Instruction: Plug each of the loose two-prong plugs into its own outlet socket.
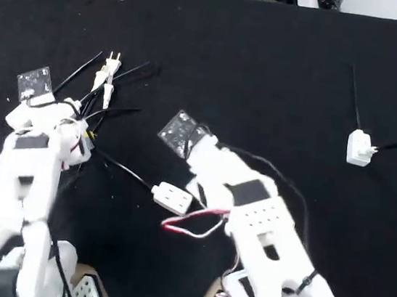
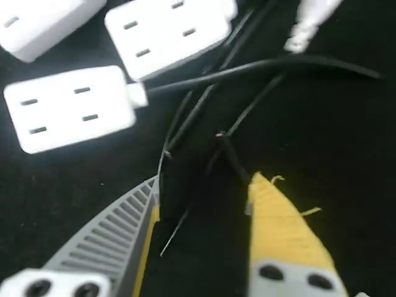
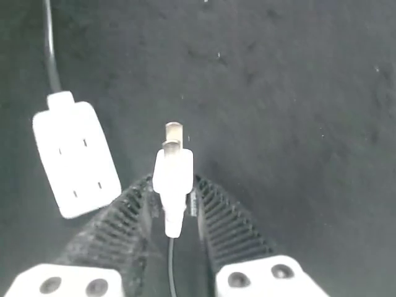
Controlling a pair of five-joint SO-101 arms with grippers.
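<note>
My right gripper (image 3: 173, 207) is shut on a white two-prong plug (image 3: 172, 175), whose prongs point away from the wrist above the black table. Close beside it lies a white outlet block (image 3: 75, 162) on a black cord; in the high view this outlet block (image 1: 172, 198) is next to the right arm. My left gripper (image 2: 204, 216) is open, with yellow-taped fingers (image 2: 278, 223) on either side of several black cords (image 2: 204, 105). Just beyond it lie three white outlet blocks (image 2: 69, 108). Loose white plugs (image 1: 109, 71) lie past the left arm.
At the far right a white outlet (image 1: 359, 148) lies with a black cord running off the table side. A red and white wire (image 1: 188, 226) loops off the right arm. Tangled black cords (image 1: 108, 111) spread around the left arm.
</note>
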